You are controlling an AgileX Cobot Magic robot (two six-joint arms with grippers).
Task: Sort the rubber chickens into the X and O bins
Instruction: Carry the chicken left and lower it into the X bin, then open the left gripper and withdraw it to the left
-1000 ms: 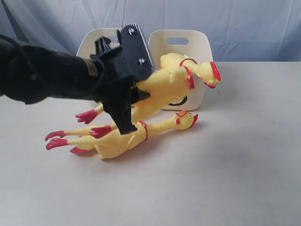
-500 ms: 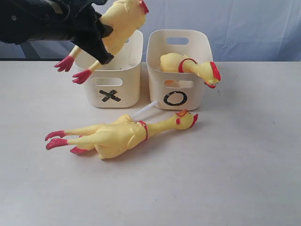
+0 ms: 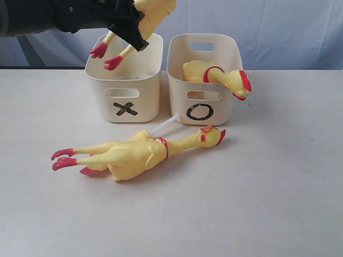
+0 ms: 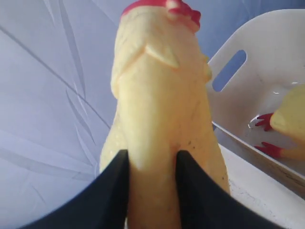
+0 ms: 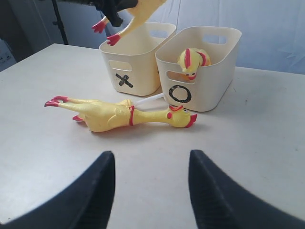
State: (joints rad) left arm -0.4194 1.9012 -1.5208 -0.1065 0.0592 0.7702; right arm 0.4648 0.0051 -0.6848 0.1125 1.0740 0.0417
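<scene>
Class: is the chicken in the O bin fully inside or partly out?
Partly out: the chicken has its body inside the O bin, head hanging over the rim.

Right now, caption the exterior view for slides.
Left gripper holds a chicken over the X bin; second chicken droops from the O bin; third chicken lies on the table.

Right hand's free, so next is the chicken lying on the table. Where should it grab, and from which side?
Probably the thick body of the chicken on the table, behind its red neck band, from above. It lies flat, so the open right hand can straddle its width; legs and neck are thinner.
</scene>
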